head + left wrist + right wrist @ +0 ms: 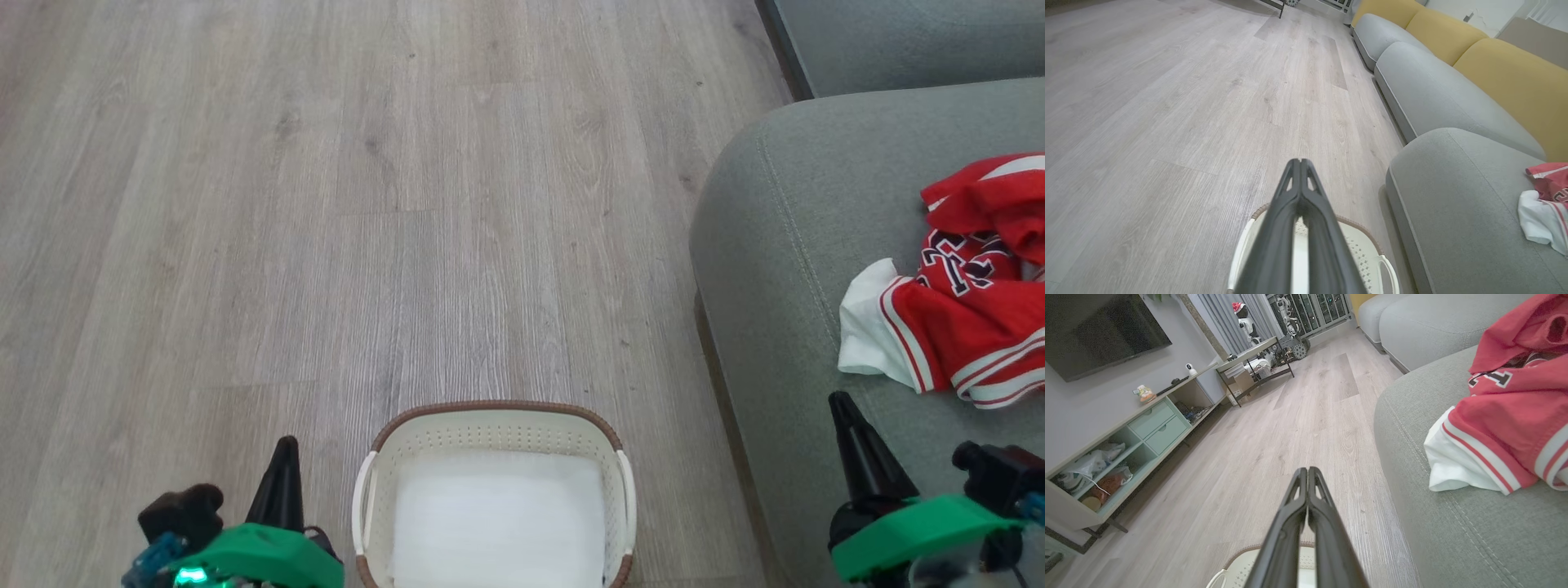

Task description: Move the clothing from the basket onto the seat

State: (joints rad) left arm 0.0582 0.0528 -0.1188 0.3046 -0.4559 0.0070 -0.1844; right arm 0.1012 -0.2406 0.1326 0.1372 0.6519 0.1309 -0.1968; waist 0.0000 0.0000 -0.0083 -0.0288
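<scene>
Head view: your basket (pixel 490 406) sits on the floor (pixel 326 204) at bottom centre. Inside it you can see a flat white liner (pixel 498 514) and no red cloth. The clothing (pixel 971 302) lies in a heap on the seat (pixel 784 245) at the right, well apart from the basket. Your left gripper (pixel 286 457) is at the lower left, just beside the basket. Your right gripper (pixel 845 416) is at the lower right, over the seat's front part and near the heap without touching it.

Left wrist view: the left gripper's fingers (pixel 1290 212) are pressed together with nothing between them, pointing out over the basket's far rim. The heap shows far off at the right edge, on the cushion.

Right wrist view: the right gripper (pixel 1307 471) is likewise closed and empty. The clothing (pixel 1506 416) rests on the seat beside it, a white panel nearest the seat's edge.

By the look of it you're at the end of the transfer, since the load is on the seat. The basket's near end is cut off by the frame, so your next move is to check it. If anything is left there, you'd need to open the jaws and reach down again; if not, just keep both arms away from the heap.
</scene>
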